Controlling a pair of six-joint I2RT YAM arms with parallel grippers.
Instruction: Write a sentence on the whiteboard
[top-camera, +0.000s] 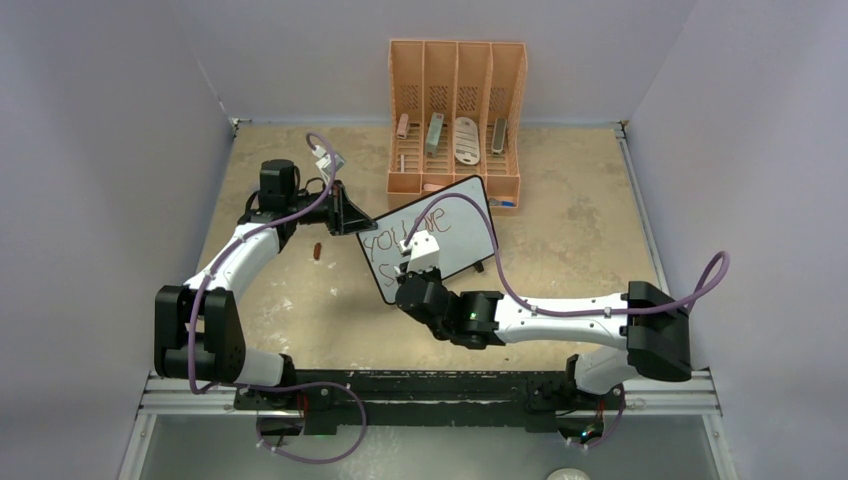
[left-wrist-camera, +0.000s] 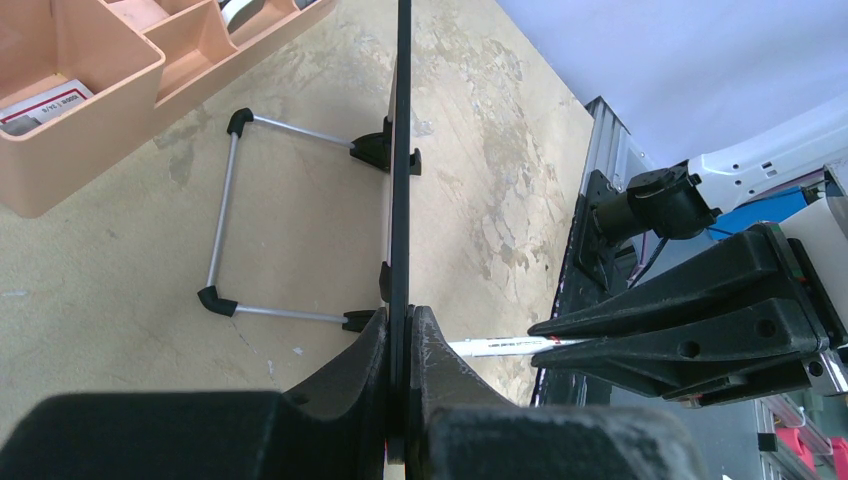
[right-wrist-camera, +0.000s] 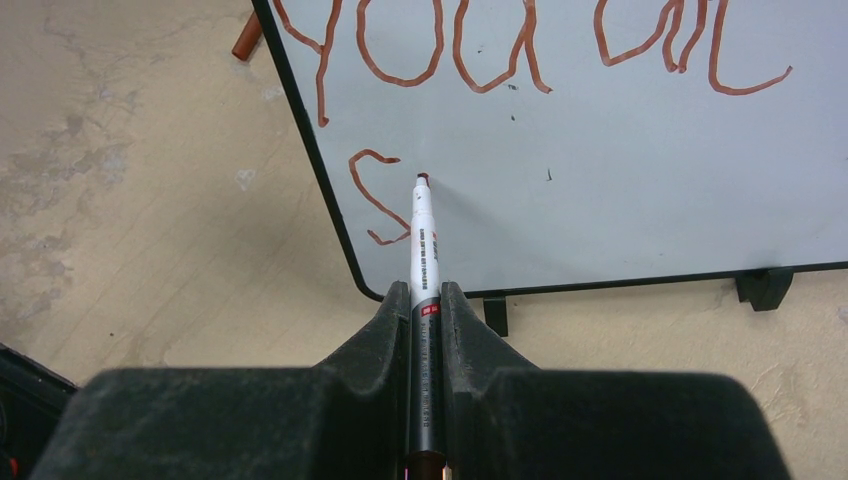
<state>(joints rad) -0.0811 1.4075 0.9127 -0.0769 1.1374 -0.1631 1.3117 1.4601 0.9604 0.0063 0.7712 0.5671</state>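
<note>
The whiteboard (top-camera: 455, 225) stands tilted mid-table on its feet, seen edge-on (left-wrist-camera: 402, 150) in the left wrist view. My left gripper (left-wrist-camera: 402, 318) is shut on its black frame at the left edge (top-camera: 362, 222). The sentence (right-wrist-camera: 480, 50) in red-brown letters reads "you are" on the top line, with an "s" (right-wrist-camera: 375, 195) starting the second line. My right gripper (right-wrist-camera: 425, 292) is shut on a white-and-grey marker (right-wrist-camera: 424, 240). The marker's tip (right-wrist-camera: 422, 178) touches the board just right of the "s". The right gripper (top-camera: 408, 262) covers the board's lower left part.
An orange organizer (top-camera: 455, 110) with several small items stands right behind the board, also seen in the left wrist view (left-wrist-camera: 80, 110). A red-brown marker cap (top-camera: 317, 250) lies on the table left of the board. The board's wire stand (left-wrist-camera: 225, 220) rests behind it. Grey walls enclose the table.
</note>
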